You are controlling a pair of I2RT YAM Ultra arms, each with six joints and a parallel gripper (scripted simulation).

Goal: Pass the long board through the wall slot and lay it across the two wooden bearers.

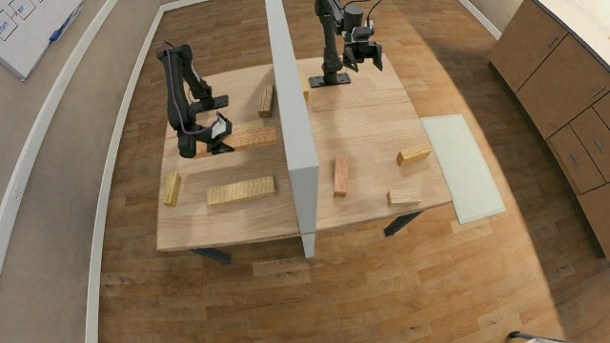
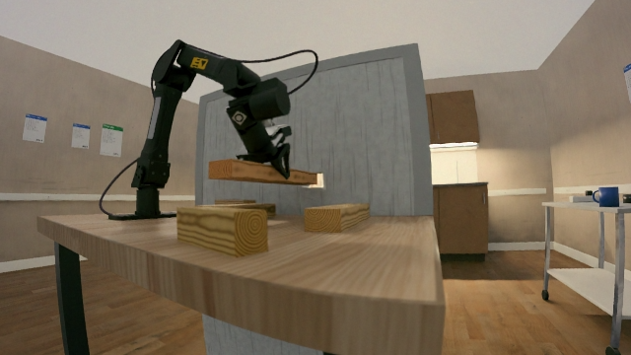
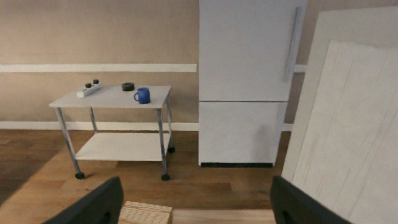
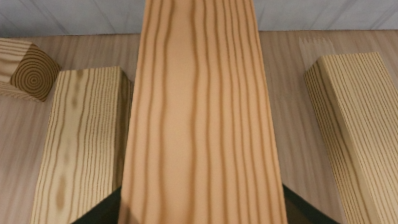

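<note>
Right gripper (image 1: 224, 149) (image 2: 276, 169) (image 4: 202, 205), pinching the long board (image 1: 254, 137) (image 2: 256, 172) (image 4: 200, 110) above the surface (image 1: 229, 226) (image 2: 315, 268) (image 4: 295, 100) — straight, streaky-grained, its far end cut off in the wrist view; whether it enters the slot (image 2: 320, 180) cannot be told. Pale blocks (image 4: 82, 135) (image 4: 360, 110) flank it below, with open room between. Beyond the grey panel wall (image 1: 297, 119) (image 2: 345, 118) (image 4: 320, 15), the left gripper (image 1: 366, 68) (image 3: 196, 185) is spread and empty.
</note>
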